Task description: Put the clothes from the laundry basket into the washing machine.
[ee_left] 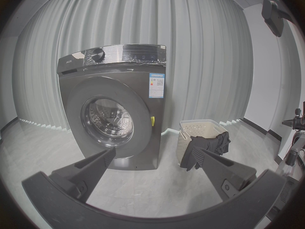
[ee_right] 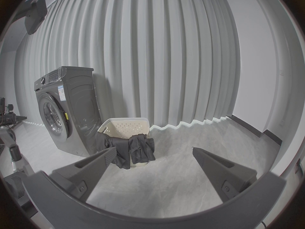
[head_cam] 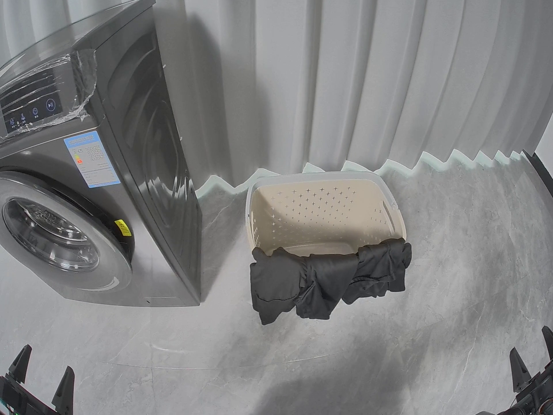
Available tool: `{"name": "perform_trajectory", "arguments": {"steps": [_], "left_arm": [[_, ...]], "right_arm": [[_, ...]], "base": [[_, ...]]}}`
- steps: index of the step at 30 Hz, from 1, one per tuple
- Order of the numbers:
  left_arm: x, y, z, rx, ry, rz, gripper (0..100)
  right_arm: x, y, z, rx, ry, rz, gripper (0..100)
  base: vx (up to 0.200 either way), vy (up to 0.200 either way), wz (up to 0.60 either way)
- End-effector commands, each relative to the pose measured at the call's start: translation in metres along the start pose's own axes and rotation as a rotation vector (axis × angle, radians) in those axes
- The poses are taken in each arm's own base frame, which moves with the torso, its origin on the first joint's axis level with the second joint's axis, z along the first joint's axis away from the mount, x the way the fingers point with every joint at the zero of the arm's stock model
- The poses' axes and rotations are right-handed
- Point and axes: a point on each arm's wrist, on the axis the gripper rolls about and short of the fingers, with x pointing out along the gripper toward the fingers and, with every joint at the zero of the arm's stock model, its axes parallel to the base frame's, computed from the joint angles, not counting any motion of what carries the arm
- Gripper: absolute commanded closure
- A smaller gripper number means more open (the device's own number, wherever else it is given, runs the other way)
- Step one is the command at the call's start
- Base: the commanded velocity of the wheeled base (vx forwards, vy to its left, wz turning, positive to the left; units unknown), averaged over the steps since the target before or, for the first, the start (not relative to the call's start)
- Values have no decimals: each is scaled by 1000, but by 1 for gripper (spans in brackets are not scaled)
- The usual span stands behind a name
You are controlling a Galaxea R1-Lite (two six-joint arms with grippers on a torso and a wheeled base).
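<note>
A cream laundry basket (head_cam: 322,203) stands on the floor, right of the washing machine (head_cam: 86,162). Dark grey clothes (head_cam: 322,280) hang over the basket's near rim and down its front; they appear in the left wrist view too (ee_left: 206,145) and in the right wrist view (ee_right: 127,148). The machine's round glass door (head_cam: 52,234) is closed. My left gripper (head_cam: 41,376) sits low at the left, open and holding nothing, well short of the machine. My right gripper (head_cam: 533,355) sits low at the right, open, far from the basket.
White pleated curtains (head_cam: 345,70) hang behind the machine and basket. Grey marble-look floor (head_cam: 230,347) spreads between me and both. A dark baseboard (head_cam: 541,168) runs along the right wall.
</note>
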Motion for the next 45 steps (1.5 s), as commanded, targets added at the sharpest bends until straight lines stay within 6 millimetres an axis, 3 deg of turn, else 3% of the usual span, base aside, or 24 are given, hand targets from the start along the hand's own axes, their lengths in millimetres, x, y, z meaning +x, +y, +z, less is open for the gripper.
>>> {"name": "perform_trajectory", "arguments": {"steps": [1,33,45], "left_arm": [[0,0,-5,0,1,0,0],[0,0,-5,0,1,0,0],[0,0,-5,1,1,0,0]], "right_arm": [[0,0,-5,0,1,1,0],[0,0,-5,0,1,1,0],[0,0,-4,0,-1,0,0]], "base": [[0,200,0],[0,200,0],[0,0,0]]}}
